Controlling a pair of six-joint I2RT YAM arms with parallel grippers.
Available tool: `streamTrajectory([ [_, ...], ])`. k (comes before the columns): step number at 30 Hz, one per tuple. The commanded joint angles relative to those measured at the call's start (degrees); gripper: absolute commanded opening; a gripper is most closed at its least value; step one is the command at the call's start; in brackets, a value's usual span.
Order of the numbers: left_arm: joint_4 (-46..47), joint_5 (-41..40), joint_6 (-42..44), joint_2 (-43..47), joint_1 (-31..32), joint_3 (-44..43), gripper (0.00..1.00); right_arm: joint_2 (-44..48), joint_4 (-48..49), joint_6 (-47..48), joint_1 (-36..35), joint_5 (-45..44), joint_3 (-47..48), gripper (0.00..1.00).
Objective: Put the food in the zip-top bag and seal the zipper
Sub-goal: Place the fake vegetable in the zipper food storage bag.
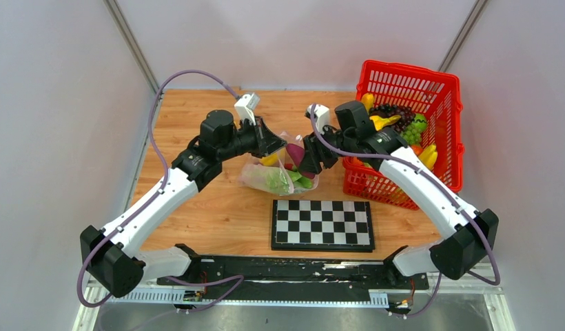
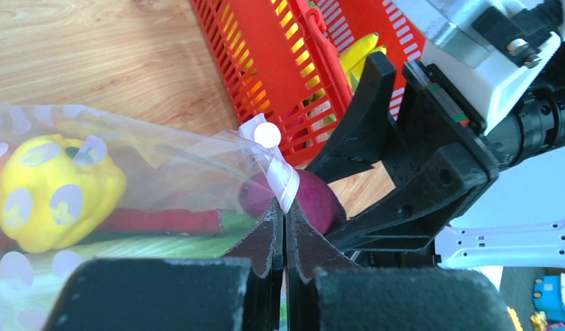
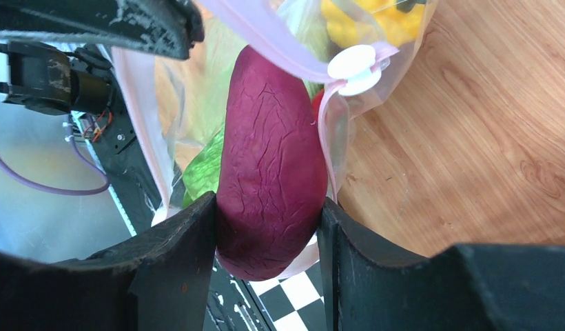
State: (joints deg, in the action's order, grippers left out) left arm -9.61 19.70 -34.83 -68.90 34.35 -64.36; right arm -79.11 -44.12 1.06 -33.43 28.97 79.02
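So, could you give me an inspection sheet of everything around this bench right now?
Surface: wooden table, no spills seen.
Job's things: clear dotted plastic bag holds yellow toy pepper and green toy lettuce; mouth open; red mesh basket of toy fruit.
Clutter: black-and-white chessboard.
Tools: left tool shut on the bag's edge; right tool shut on wrinkled purple toy vegetable at the bag's mouth.
Cables: purple cables loop along both arms.
Surroundings: pale wall panels.

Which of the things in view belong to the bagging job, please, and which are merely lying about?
Job: zip-top bag, pinched by left gripper; purple vegetable in right gripper; yellow pepper and lettuce inside the bag; red basket.
Lying about: chessboard.
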Motion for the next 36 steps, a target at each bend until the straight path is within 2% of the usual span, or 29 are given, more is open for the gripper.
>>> streamTrajectory([
  [1,3.6,2.0,-0.3,0.1,-0.3,-1.0,0.00,-2.1,0.1,-0.3,-1.5,-5.5,3.1,0.43],
  [8,3.5,3.0,0.2,0.0,-0.3,-1.2,0.00,-3.2,2.1,-2.6,-2.0,-7.0,4.2,0.47],
  [14,3.7,3.3,0.0,-0.2,-0.3,-1.3,0.00,-1.6,6.6,-4.7,-2.0,-6.3,2.1,0.58],
  [22,3.9,3.2,0.1,-0.1,-0.3,-1.2,0.00,-1.5,8.8,-5.7,-2.0,-4.5,0.5,0.61],
  [31,3.9,3.0,0.1,-0.3,-0.3,-1.1,0.00,-0.3,9.7,-6.0,-2.0,-4.4,-0.7,0.44],
  [36,3.9,2.2,0.0,-0.1,-0.4,-0.7,0.00,4.7,13.9,-6.4,-2.0,-7.1,-3.2,0.41],
])
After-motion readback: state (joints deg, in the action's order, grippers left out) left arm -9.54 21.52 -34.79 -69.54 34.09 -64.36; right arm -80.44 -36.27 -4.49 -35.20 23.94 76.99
